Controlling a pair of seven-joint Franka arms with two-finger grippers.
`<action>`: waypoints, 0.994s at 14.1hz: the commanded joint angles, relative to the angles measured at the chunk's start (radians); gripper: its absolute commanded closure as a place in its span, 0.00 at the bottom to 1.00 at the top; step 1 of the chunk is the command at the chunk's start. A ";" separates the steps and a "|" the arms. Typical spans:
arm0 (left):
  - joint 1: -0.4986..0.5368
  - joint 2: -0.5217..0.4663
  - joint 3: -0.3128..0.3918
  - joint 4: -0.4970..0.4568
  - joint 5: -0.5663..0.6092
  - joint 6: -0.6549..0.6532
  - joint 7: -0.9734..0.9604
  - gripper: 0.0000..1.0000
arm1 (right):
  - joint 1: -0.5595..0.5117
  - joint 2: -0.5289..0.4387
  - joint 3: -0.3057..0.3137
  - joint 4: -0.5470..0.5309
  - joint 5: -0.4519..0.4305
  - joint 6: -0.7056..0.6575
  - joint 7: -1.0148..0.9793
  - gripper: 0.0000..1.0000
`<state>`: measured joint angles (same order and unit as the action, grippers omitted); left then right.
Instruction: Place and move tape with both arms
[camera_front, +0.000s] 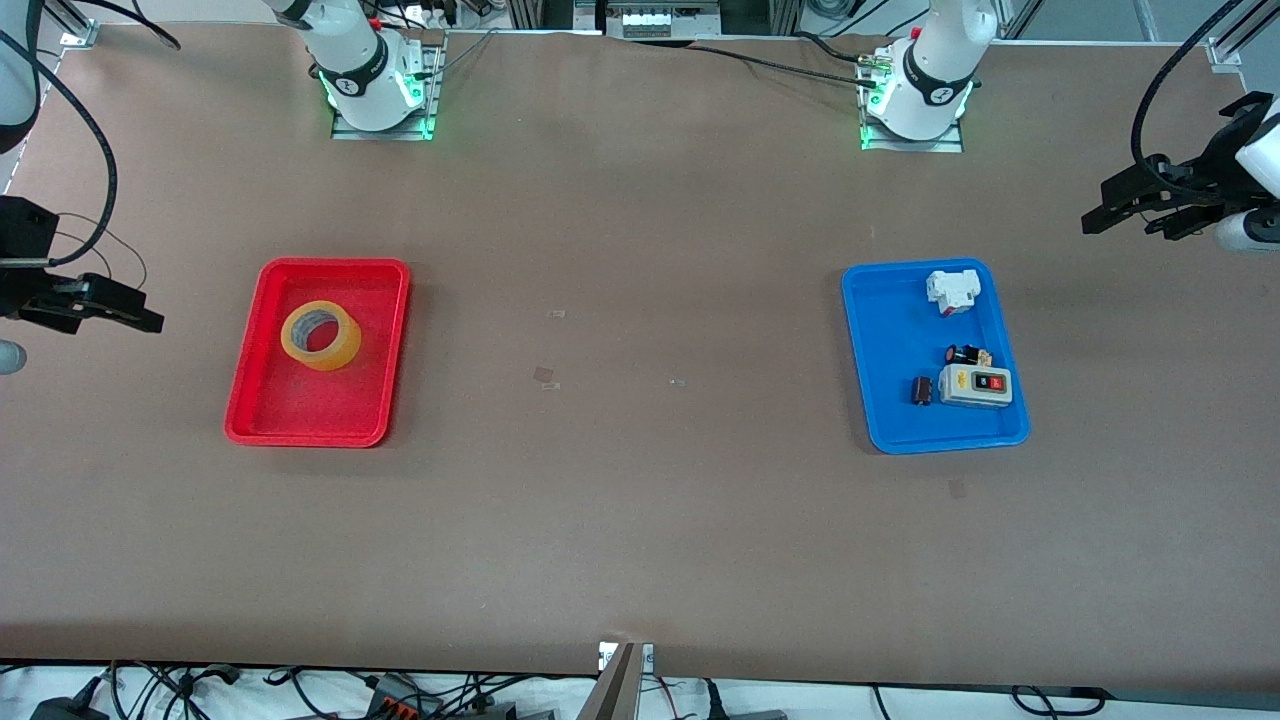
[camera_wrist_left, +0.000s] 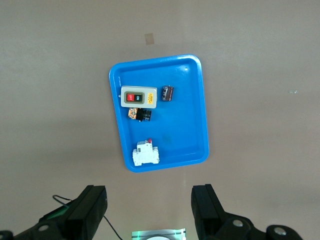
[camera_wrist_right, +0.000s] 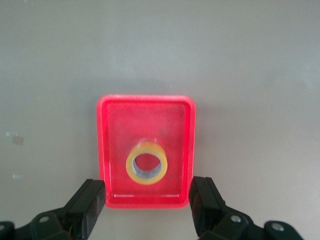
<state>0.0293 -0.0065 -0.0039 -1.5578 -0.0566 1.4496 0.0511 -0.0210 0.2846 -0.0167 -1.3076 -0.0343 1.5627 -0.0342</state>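
The tape (camera_front: 321, 335) is a yellow-amber roll lying flat in the red tray (camera_front: 300, 436), toward the right arm's end of the table. It also shows in the right wrist view (camera_wrist_right: 146, 164), inside the red tray (camera_wrist_right: 145, 99). My right gripper (camera_front: 140, 312) hangs open and empty over the bare table beside the red tray, at the table's end; in its wrist view (camera_wrist_right: 148, 197) the jaws stand wide apart. My left gripper (camera_front: 1118, 222) hangs open and empty over the table at the left arm's end, and its wrist view (camera_wrist_left: 150, 200) shows the same.
A blue tray (camera_front: 880, 420) toward the left arm's end holds a white and grey switch box (camera_front: 975, 386), a white breaker (camera_front: 952, 290) and small black parts (camera_front: 921, 390). It also shows in the left wrist view (camera_wrist_left: 192, 105). Small tape scraps (camera_front: 544, 376) lie mid-table.
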 joint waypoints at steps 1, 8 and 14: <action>0.008 0.010 -0.005 0.025 0.000 -0.009 -0.004 0.00 | 0.001 -0.019 0.000 -0.043 0.008 0.049 -0.009 0.00; 0.008 0.008 -0.005 0.025 0.000 -0.009 -0.002 0.00 | -0.002 -0.301 -0.003 -0.463 0.019 0.197 0.000 0.00; 0.009 0.010 -0.004 0.039 0.001 -0.011 0.001 0.00 | -0.002 -0.367 -0.003 -0.539 0.020 0.217 -0.012 0.00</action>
<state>0.0297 -0.0065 -0.0038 -1.5487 -0.0566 1.4500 0.0511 -0.0215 -0.0435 -0.0200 -1.8067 -0.0318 1.7542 -0.0343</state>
